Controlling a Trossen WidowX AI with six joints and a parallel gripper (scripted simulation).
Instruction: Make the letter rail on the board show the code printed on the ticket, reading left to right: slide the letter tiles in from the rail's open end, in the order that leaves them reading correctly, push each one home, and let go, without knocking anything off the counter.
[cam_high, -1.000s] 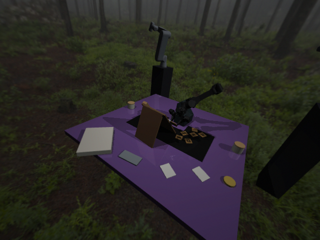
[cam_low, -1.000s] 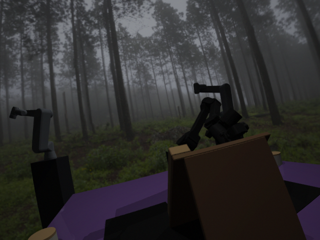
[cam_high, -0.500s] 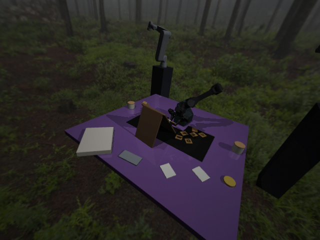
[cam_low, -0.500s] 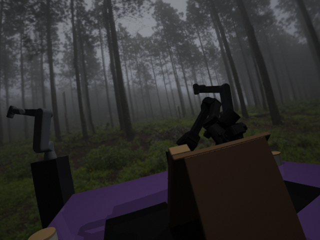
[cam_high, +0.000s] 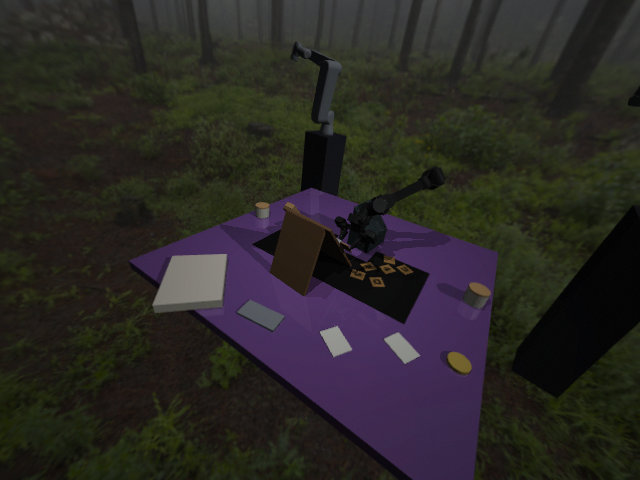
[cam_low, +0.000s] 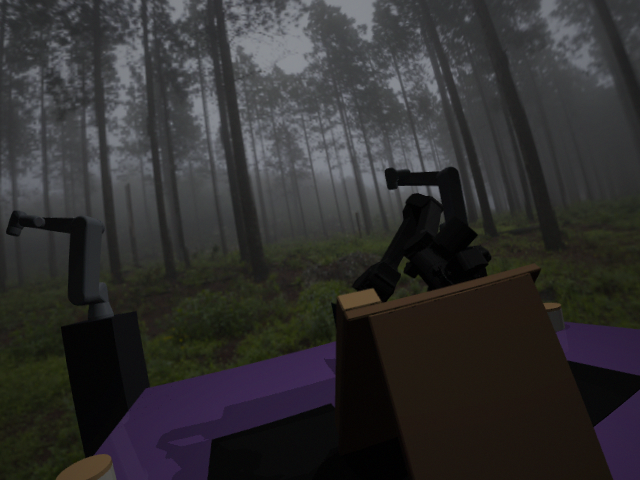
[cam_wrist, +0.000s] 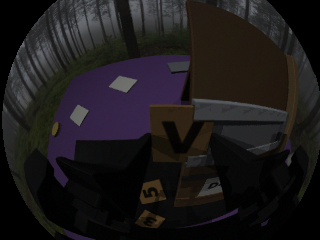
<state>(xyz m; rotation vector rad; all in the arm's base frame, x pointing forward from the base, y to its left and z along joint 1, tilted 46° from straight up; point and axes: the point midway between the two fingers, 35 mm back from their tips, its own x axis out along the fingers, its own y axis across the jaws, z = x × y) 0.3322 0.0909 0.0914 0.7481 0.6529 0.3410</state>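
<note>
My gripper (cam_wrist: 181, 137) (cam_high: 343, 243) is shut on the V tile (cam_wrist: 158, 120), whose letter looks upright in the wrist view. The tile's right edge is at the left end of the grey rail (cam_wrist: 240, 111), overlapping it in view; whether it sits in the channel cannot be told. No tile shows in the visible part of the rail. The wooden board (cam_wrist: 235, 60) (cam_high: 299, 253) (cam_low: 480, 382) stands tilted, its back toward the top and exterior views. The ticket (cam_wrist: 210, 187) below the rail is mostly hidden by a finger. Loose tiles (cam_high: 376, 281) lie on the mat, including a 5 tile (cam_wrist: 152, 192).
The black mat (cam_high: 398, 304) lies under the board on the purple counter (cam_high: 413, 413). Around it are a white slab (cam_high: 193, 281), a grey slab (cam_high: 260, 315), two white cards (cam_high: 336, 341) (cam_high: 401, 347), a yellow disc (cam_high: 459, 363) and two cans (cam_high: 476, 295) (cam_high: 262, 210).
</note>
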